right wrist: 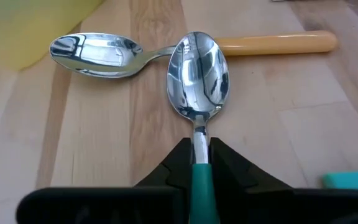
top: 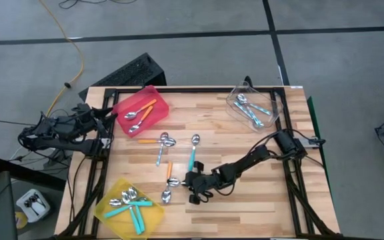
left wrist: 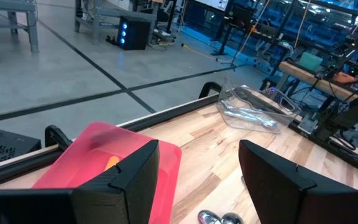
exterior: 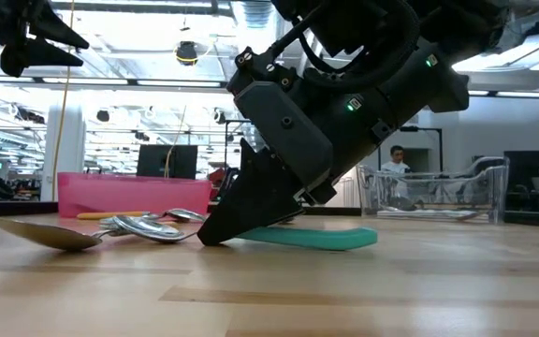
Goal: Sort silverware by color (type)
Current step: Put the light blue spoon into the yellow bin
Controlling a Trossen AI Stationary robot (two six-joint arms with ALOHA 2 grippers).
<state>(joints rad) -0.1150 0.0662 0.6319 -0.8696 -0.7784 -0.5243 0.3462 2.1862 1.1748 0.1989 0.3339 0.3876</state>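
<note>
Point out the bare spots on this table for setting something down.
Bare wood lies right of the right tool, below the clear bin, and between the red bin and clear bin. Loose spoons crowd the middle, above the yellow bin.

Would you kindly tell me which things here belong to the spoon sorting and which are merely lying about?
Part of the job:
- teal spoon in the right gripper
- orange spoon beside it
- loose spoons mid-table
- red bin, yellow bin, clear bin, spoons inside

Just lying about:
- yellow cable on the floor
- left gripper, waiting at the table edge
</note>
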